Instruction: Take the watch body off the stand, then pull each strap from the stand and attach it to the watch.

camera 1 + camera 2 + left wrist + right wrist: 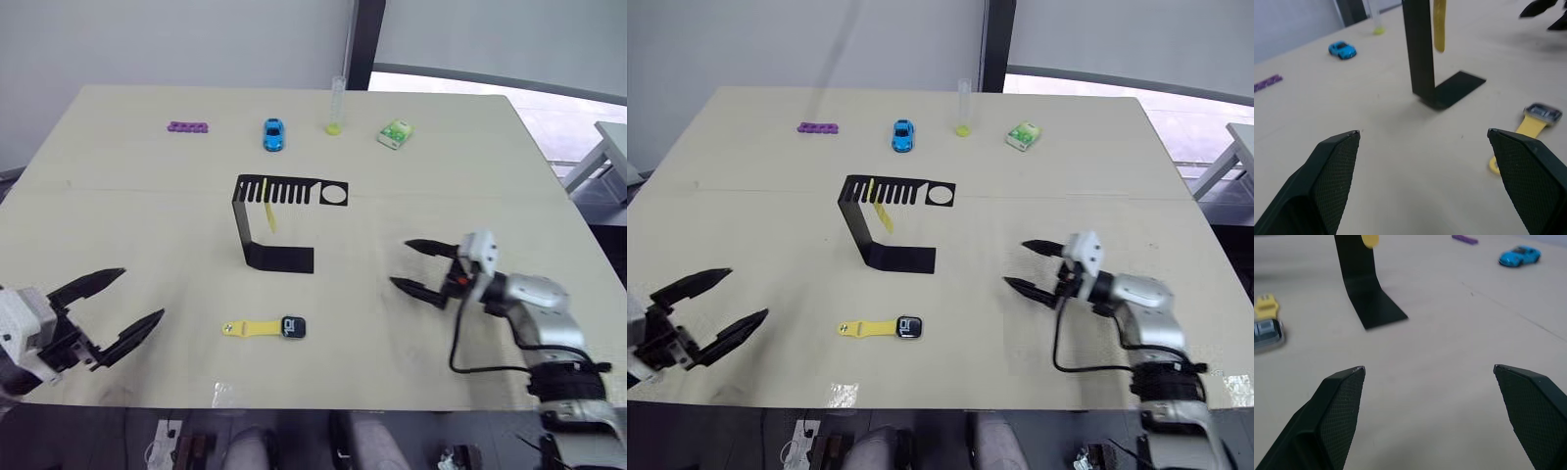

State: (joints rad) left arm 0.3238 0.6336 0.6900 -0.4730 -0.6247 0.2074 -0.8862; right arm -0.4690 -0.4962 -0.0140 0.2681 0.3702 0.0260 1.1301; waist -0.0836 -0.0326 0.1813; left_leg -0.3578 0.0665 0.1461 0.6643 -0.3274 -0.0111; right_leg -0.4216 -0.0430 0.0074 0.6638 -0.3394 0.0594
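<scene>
The watch body (294, 327) lies flat on the table in front of the stand, with one yellow strap (251, 329) joined to its left side. The black C-shaped stand (257, 220) stands mid-table. A second yellow strap (269, 216) hangs from its slotted top. My left gripper (116, 309) is open near the front left edge, left of the watch. My right gripper (415, 264) is open at the right, pointing toward the stand's base. Nothing is between either pair of fingers.
Along the far side sit a purple strip (187, 127), a blue toy car (273, 134), a clear tube with a yellow bottom (335, 108) and a green-white packet (394, 134). The table's front edge (294, 407) runs just below the watch.
</scene>
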